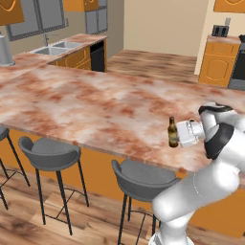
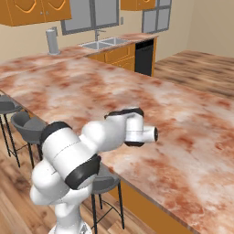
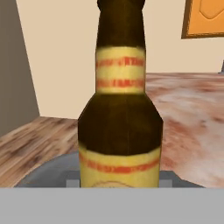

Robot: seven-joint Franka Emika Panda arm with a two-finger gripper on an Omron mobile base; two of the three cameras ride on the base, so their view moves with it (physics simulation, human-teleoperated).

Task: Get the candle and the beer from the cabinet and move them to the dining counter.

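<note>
Pincer (image 1: 178, 135) grips upright beer (image 1: 172, 132), tan label red-striped, lettering unreadable.

Long, wide dining counter (image 1: 86, 103) of reddish-brown and cream marbled stone on an orange base, running across the left and right base views. Near its front edge, a brown beer (image 1: 172, 132) bottle standing upright; contact with the slab not clear. Beyond, a narrower marbled worktop (image 1: 28, 61) carrying a sink (image 1: 56, 48) and a grey cylindrical container (image 1: 5, 50).

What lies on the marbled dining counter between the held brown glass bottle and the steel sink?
Bare marbled stone between the brown glass bottle and steel sink, in the left base view.
</note>
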